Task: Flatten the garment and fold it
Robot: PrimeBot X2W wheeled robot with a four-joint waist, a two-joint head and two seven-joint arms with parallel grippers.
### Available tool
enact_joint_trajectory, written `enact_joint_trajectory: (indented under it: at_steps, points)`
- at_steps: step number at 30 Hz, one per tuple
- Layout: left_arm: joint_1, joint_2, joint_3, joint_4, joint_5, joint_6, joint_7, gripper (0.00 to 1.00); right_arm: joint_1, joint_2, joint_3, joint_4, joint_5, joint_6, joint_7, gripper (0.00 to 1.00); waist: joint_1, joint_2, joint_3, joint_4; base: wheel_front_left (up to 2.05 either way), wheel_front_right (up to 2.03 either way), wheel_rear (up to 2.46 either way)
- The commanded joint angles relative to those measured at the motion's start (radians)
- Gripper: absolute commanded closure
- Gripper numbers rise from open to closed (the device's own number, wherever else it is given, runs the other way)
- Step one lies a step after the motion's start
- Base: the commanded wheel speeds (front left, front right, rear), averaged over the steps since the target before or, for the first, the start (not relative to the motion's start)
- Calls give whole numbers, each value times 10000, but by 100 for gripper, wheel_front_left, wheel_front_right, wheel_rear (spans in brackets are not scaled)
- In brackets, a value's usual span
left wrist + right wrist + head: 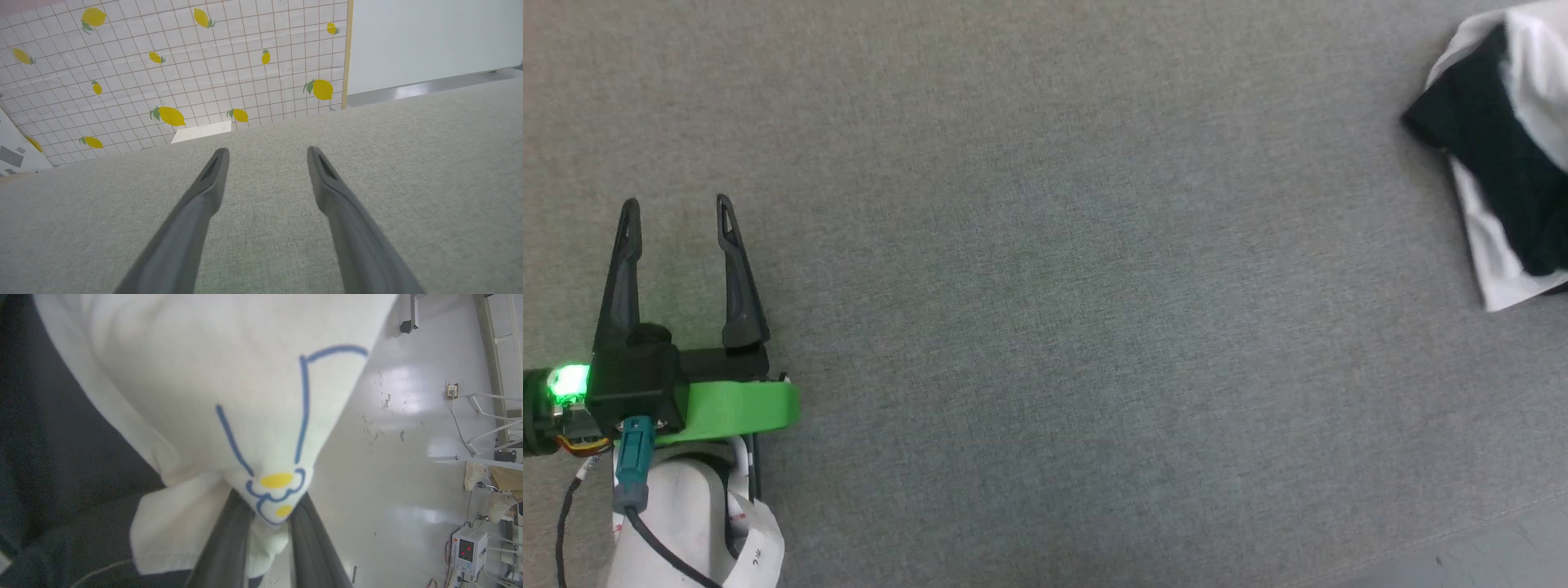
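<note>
Pinching the bunched white black-sleeved cloth T-shirt (212,375) near the right edge of the grey fabric surface (1045,327), the right gripper (269,506) clamps it; the left gripper (678,214) gapes empty. Likely next: spreading it mid-surface.

Matt cloth, dull plastic, one shiny floor.
The grey work surface (1045,327) is a coarse, matt woven fabric. The garment (196,375) is soft, smooth knit cloth in white and black, with a flat blue-and-yellow print. The left gripper (676,204) has dull dark plastic fingers on a smooth green plastic bracket (743,408). The pale floor (408,457) is glossy and scuffed. The lemon-print sheet (184,73) looks creased, like paper.
</note>
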Motion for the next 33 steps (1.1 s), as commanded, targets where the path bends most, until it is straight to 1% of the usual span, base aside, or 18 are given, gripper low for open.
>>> enact_joint_trajectory:
  at_steps: [1, 3, 5, 7, 8, 11, 15, 18, 20, 23, 25, 28, 31, 33]
  points:
    - [-167, 85, 6, -102, 83, 95, -49, 0, -250, 136, -105, 223, -233, -21, -175, 100, -2, -1, 302, 10, 0, 0, 0]
    - [-177, 104, -22, -166, 82, 128, -49, 0, -327, 269, -158, 548, -521, -21, -403, 100, -2, -1, 322, 15, 0, 0, 0]
    - [-166, 106, -59, -144, 68, 157, -49, 0, -332, 521, -384, 923, -533, -21, -603, 100, -2, -1, 214, 14, 0, 0, 0]
    - [-132, 67, -94, -82, 26, 198, -49, 0, -291, 766, -610, 1275, -515, -21, -761, 43, -2, -1, -5, 26, 0, 0, 0]
    - [-94, 33, -118, -26, -2, 220, -49, 0, -320, 779, -692, 1402, -665, -21, -988, 0, -2, -1, -163, 37, 0, 0, 0]
    - [31, -102, -189, 124, -85, 282, -49, 0, -406, 814, -1194, 1738, -905, -21, -1734, 0, -2, -1, -690, 126, 0, 0, 0]
    - [309, -289, -191, 338, -219, 376, -49, 0, -622, 783, -1980, 1837, -1751, -21, -3356, 0, -2, -1, -1470, 306, 0, 0, 0]
    - [600, -400, -153, 464, -305, 408, -49, 0, -636, 1141, -2661, 1551, -2332, -21, -4452, 0, -2, -1, -2024, 514, 0, 0, 0]
    - [789, -465, -119, 527, -348, 424, -49, 0, -551, 1453, -3190, 1137, -2639, -21, -4798, 0, -2, -1, -2329, 670, 0, 0, 0]
    - [994, -553, -79, 580, -398, 427, -49, 0, -181, 2014, -4282, -80, -2993, -21, -4960, 0, -2, -1, -2691, 968, 0, 0, 0]
    - [1085, -623, -76, 632, -417, 425, -49, 0, 443, 2462, -5002, -1405, -3244, -21, -4969, 0, -2, -1, -2923, 1183, 0, 0, 0]
    - [1200, -713, -94, 670, -436, 390, -49, 0, 1656, 3438, -6096, -3346, -3371, -21, -4973, 0, -2, -1, -3224, 1513, 0, 0, 0]
    - [1309, -806, -84, 762, -486, 369, -49, 0, 2820, 4387, -6626, -4801, -3550, -21, -4974, 0, -2, -1, -3450, 1796, 0, 0, 0]
    - [1385, -835, -62, 790, -497, 336, -49, 0, 3588, 4979, -6757, -5540, -3548, -21, -4975, 0, -2, -1, -3561, 1959, 0, 0, 0]
